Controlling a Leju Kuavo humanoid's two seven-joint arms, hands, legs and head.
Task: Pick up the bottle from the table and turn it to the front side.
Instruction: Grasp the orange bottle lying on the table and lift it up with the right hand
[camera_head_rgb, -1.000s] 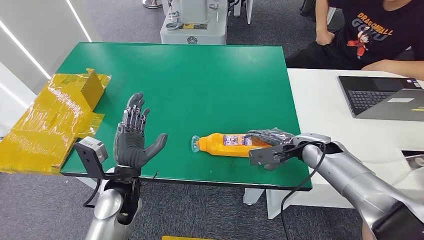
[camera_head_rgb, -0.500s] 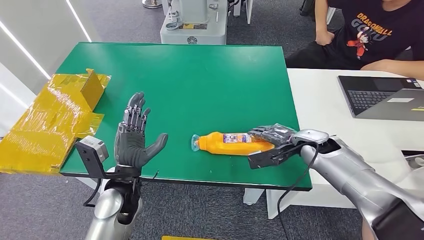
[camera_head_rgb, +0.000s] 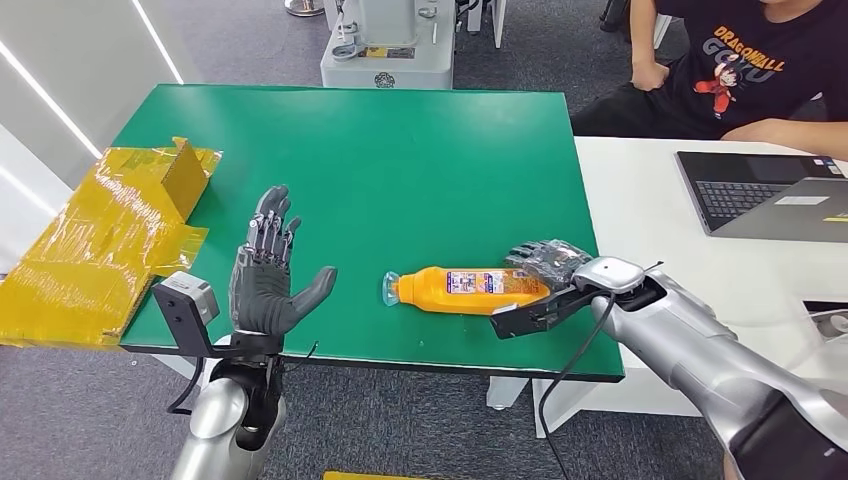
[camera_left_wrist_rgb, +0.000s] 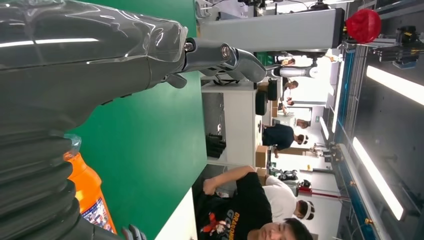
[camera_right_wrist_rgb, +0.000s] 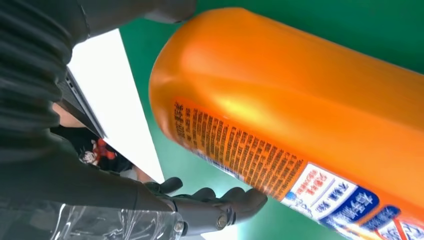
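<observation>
The right hand (camera_head_rgb: 548, 262) was seen at the base end of the orange bottle (camera_head_rgb: 462, 288), its dark fingers (camera_head_rgb: 545, 254) curved over the far side of the bottle's wide end and the thumb reaching in along the near side. In the right wrist view the fingers (camera_right_wrist_rgb: 215, 204) were spread and a strip of green showed between them and the bottle's side (camera_right_wrist_rgb: 310, 105); whether the bottle was actually gripped could not be told.

The bottle was laid on its side on the green tabletop (camera_head_rgb: 400, 160), near the front edge and towards the right side, with its clear cap (camera_head_rgb: 388, 288) pointed to the robot's left. A white and blue label (camera_head_rgb: 472, 281) was turned upward; fine print on the label (camera_right_wrist_rgb: 235, 150) was visible close up in the right wrist view.

The left hand (camera_head_rgb: 268, 278) was held upright above the front left part of the tabletop, flat side turned towards the head camera, fingers straight and apart, thumb out to the side, with nothing in it. It was kept well apart from the bottle.

A yellow taped cardboard box (camera_head_rgb: 110, 235) was placed on the tabletop's left edge. To the right, a white desk (camera_head_rgb: 650, 210) carried an open laptop (camera_head_rgb: 765, 195), and a seated person in a black printed shirt (camera_head_rgb: 745, 60) was behind it.
</observation>
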